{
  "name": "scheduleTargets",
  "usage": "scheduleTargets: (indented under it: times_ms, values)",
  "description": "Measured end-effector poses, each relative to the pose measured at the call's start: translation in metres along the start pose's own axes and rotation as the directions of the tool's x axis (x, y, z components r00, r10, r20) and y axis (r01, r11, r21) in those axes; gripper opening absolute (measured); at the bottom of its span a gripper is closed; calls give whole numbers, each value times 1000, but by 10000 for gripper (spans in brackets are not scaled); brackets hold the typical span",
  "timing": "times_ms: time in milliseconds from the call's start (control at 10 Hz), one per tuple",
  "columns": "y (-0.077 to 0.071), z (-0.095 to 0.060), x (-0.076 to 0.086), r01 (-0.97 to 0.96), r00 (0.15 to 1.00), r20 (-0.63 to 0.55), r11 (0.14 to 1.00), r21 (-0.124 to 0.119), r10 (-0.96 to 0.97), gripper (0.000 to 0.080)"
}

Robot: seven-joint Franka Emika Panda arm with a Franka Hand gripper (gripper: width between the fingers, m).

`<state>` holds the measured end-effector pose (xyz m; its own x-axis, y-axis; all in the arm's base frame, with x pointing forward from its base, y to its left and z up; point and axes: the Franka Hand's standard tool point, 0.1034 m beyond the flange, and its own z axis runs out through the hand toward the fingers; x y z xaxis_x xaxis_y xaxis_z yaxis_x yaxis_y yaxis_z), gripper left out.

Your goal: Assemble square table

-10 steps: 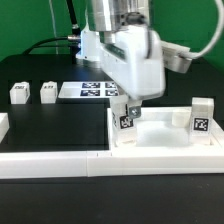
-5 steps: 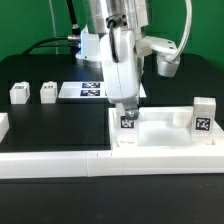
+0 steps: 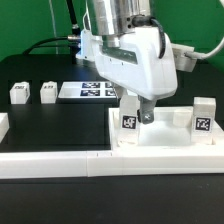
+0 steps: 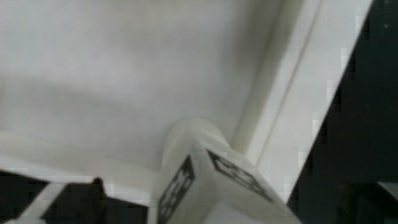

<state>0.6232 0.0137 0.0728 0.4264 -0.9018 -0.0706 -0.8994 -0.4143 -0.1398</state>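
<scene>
- The exterior view takes in the whole scene: the table top (image 3: 165, 146) lies on the black surface (image 3: 60, 125), with a tagged leg (image 3: 128, 121) upright at its corner on the exterior view's left and a second leg (image 3: 202, 118) at the opposite corner.
- A third leg (image 3: 47, 92) and a fourth leg (image 3: 18, 93) sit apart, near the marker board (image 3: 95, 90).
- The wrist view shows the table top (image 4: 125, 70), its raised rim and the tagged leg (image 4: 214, 175) up close.
- The gripper (image 3: 143, 112) hangs right at the tagged leg's top; it is open and does not clamp it.

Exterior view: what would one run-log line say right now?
gripper: at upright leg, open | upright leg: on table top corner | loose legs: two
</scene>
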Motion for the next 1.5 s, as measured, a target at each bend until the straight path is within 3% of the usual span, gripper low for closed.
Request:
scheduleTargets:
  times_ms: [100,200,300,600,700,800,900,1100,1300,1500]
  values:
    - [-1,0,0,134,991,-14,991,-18,-135,647]
    - [-3,0,-2,362,931,-29,931,-55,-364,649]
    - [-5,-1,-2,531,846,-21,845,-63,-533,649]
    - [-3,-1,1,558,828,-19,827,-62,-560,649]
    - [-3,-1,1,549,834,-20,834,-62,-551,533]
    - [-3,-1,1,518,854,-22,853,-61,-520,375]
    - [0,-1,3,413,909,-27,908,-62,-416,297]
    - [0,0,3,283,958,-34,957,-57,-285,297]
    - [1,1,4,-92,995,-39,995,-33,91,296]
    - [-2,2,1,-430,903,3,903,2,430,293]
